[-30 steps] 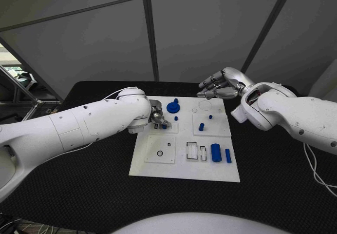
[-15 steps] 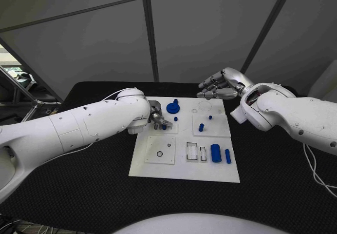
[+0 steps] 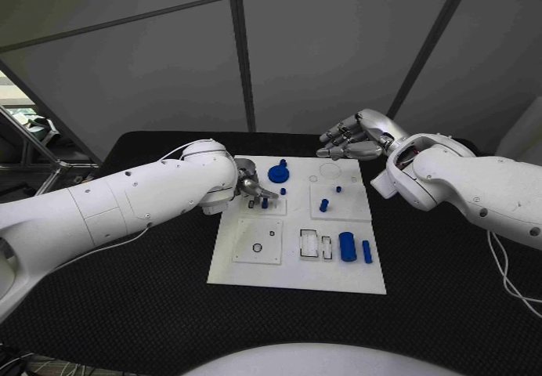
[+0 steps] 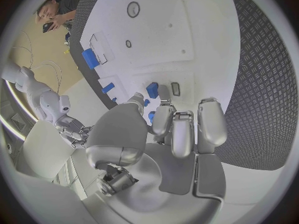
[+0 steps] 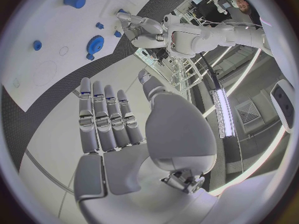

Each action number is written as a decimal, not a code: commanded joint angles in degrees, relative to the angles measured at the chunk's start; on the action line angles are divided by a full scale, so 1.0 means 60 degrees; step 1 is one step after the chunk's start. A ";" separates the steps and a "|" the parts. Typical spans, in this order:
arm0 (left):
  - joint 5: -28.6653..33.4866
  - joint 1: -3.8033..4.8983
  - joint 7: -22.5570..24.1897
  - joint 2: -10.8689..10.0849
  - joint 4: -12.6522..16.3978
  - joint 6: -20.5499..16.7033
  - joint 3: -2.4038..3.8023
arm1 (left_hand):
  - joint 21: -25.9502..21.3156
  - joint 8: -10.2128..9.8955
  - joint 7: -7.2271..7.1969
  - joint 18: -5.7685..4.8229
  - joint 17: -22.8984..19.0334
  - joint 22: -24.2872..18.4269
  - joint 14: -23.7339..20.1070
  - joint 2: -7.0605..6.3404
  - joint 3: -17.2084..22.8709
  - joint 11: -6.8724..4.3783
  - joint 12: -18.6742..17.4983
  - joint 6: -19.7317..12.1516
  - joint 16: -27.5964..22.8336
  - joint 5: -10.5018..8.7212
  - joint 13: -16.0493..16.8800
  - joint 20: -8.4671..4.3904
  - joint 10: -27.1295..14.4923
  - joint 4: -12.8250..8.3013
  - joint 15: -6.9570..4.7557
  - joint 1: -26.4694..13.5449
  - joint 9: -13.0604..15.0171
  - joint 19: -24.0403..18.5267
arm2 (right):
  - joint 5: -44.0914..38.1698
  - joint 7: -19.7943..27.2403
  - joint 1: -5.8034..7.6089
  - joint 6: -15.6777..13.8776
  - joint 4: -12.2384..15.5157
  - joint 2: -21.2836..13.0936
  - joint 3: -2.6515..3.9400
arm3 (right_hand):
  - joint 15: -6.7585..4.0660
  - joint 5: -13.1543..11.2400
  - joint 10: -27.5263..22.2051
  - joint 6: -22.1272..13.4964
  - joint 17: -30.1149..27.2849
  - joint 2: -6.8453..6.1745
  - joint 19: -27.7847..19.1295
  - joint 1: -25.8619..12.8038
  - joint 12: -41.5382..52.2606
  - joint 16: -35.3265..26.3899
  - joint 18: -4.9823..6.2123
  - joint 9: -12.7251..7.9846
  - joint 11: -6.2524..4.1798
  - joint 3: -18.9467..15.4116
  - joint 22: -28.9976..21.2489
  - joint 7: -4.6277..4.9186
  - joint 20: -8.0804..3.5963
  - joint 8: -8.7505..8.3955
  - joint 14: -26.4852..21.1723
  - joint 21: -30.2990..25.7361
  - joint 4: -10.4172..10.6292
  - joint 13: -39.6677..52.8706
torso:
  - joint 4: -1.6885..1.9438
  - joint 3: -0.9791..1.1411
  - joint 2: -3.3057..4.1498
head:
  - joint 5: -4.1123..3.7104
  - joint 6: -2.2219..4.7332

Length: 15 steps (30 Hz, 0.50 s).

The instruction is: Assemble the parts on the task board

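The white task board (image 3: 296,266) lies mid-table. My left hand (image 3: 251,188) hovers over its far left part, fingertips just above a short blue peg (image 3: 265,202) that stands upright beside a narrow slot. In the left wrist view the peg (image 4: 152,89) sits just beyond the curled fingers (image 4: 173,129) and thumb, with nothing held between them. A blue gear (image 3: 279,174) lies behind that hand. My right hand (image 3: 352,137) hangs above the board's far edge, fingers slightly curled and close together, empty. The right wrist view shows this hand (image 5: 124,129) with the gear (image 5: 95,44) beyond its fingertips.
A thick blue cylinder (image 3: 347,245) and a thin one (image 3: 367,250) lie at the board's near right, next to rectangular cut-outs (image 3: 308,242). Small blue pegs (image 3: 324,204) stand on the far right plate. Black table (image 3: 135,305) surrounds the board; a metal stand (image 3: 34,149) is at the far left.
My left hand has drawn back slightly from the short blue peg, which stays standing on the board. The right hand has not moved.
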 commanded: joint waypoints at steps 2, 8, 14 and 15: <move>0.0037 0.0020 -0.0010 -0.0104 0.0151 -0.0106 0.0261 | 0.0009 -0.0010 -0.0009 -0.0449 0.2262 -0.0011 0.0930 -0.0043 -0.0102 -0.0075 0.0001 0.0043 0.0010 -0.0052 0.1407 0.0010 0.0145 -0.0007 -0.0090 -0.0073 0.0022 0.0036 | 0.0066 0.0104 0.0020 -0.0051 -0.0051 0.0035 0.0007 | 0.0018 0.0034 -0.0082 0.0018 -0.0024 -0.0019 -0.0001 -0.0109 -0.0008 -0.0050 0.0076 -0.0015 0.0010 -0.0071 -0.0021 0.0073 0.0099 -0.0049 -0.0070 -0.0050 -0.0007 -0.0010 | -0.0008 0.0007 -0.0012 | 0.0023 0.0024; 0.0038 0.0087 -0.0097 -0.0301 0.0364 0.0064 0.0692 | -0.0128 -0.0112 0.0025 -0.0406 0.2158 -0.0194 0.0898 -0.0114 -0.0255 -0.0050 -0.0330 -0.0085 -0.0088 -0.0047 0.1303 0.0007 0.0028 -0.0031 -0.0085 0.0058 0.0030 -0.0094 | 0.0079 0.0122 0.0020 -0.0046 -0.0133 0.0068 0.0006 | 0.0031 0.0034 -0.0103 0.0015 -0.0066 -0.0017 -0.0008 -0.0113 -0.0005 -0.0050 0.0075 -0.0015 0.0018 -0.0082 -0.0055 0.0078 0.0111 -0.0047 -0.0100 -0.0091 0.0006 -0.0010 | -0.0004 -0.0004 -0.0008 | 0.0007 0.0098; 0.0057 0.0498 -0.0147 -0.0384 -0.0021 0.0774 0.0950 | -0.0765 -0.0901 0.0337 -0.0243 0.1727 -0.0981 0.0735 0.0115 -0.0257 0.0220 -0.1483 -0.0713 -0.0518 0.0117 0.0941 0.0179 -0.0463 -0.0116 0.0134 0.1020 -0.0510 -0.0671 | 0.0086 0.0132 0.0019 -0.0030 -0.0215 0.0098 0.0006 | 0.0038 0.0038 -0.0116 0.0012 -0.0095 -0.0009 -0.0011 -0.0099 -0.0002 -0.0049 0.0074 -0.0014 0.0021 -0.0081 -0.0077 0.0080 0.0118 -0.0047 -0.0119 -0.0117 0.0005 -0.0009 | 0.0001 0.0003 -0.0004 | 0.0010 0.0159; 0.0068 0.0586 -0.0138 -0.0346 -0.0207 0.0916 0.0967 | -0.0834 -0.0992 0.0368 -0.0227 0.1691 -0.1053 0.0720 0.0135 -0.0287 0.0247 -0.1563 -0.0690 -0.0555 0.0133 0.0915 0.0216 -0.0496 -0.0092 0.0163 0.1095 -0.0633 -0.0722 | 0.0088 0.0132 0.0019 -0.0026 -0.0227 0.0106 0.0005 | 0.0041 0.0042 -0.0120 0.0012 -0.0107 0.0001 -0.0009 -0.0087 0.0000 -0.0047 0.0075 -0.0014 0.0022 -0.0076 -0.0087 0.0080 0.0120 -0.0046 -0.0123 -0.0127 0.0002 -0.0009 | 0.0000 0.0001 0.0001 | 0.0021 0.0169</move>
